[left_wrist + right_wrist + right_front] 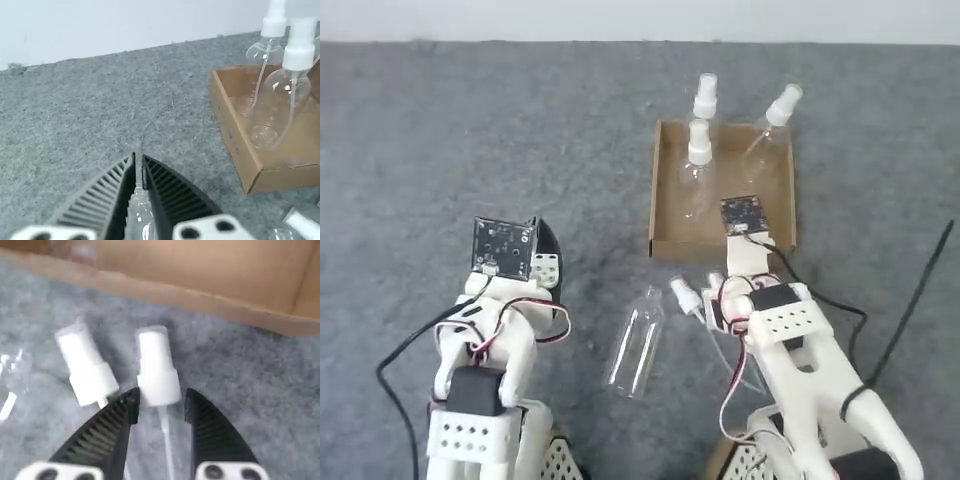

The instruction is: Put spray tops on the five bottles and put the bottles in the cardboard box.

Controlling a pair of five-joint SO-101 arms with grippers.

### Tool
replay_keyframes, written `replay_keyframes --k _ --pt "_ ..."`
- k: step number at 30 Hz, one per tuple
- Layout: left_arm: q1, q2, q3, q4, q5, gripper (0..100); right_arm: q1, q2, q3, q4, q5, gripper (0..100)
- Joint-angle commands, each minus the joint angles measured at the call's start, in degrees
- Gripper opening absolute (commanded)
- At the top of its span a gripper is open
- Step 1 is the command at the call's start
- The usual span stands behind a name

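Covering the table in the high view, grey felt (pixel 470 130) is noted, with a white wall (pixel 520 20) behind. An uncapped bottle (pixel 635 345) is laid flat near the cardboard box (pixel 655 190), long axis and neck directed at it. In the left wrist view, the left gripper (pixel 139 159) is recorded pressed together. In the right wrist view, the right gripper (pixel 160 399) is spread about a flat-lying spray top (pixel 157 372), head toward the box.
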Motion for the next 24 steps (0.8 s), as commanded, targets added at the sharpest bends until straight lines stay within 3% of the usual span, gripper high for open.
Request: replay_keyframes --k 1,7,13,24 --pt "0.2 -0.7 -0.7 -1.5 -0.3 1 0.8 -1.8 -0.1 1.2 1.8 10.3" --pt "0.2 -0.7 -0.7 -1.5 -0.3 1 0.7 -2.3 -2.5 0.7 1.8 10.9" --pt "0.2 -0.7 -0.7 -1.5 -0.3 1 -1.7 -1.9 -4.0 0.7 1.8 23.5" --pt "0.2 -0.7 -0.7 -1.5 -0.3 1 -4.7 2.1 -4.9 -2.1 1.5 17.8"
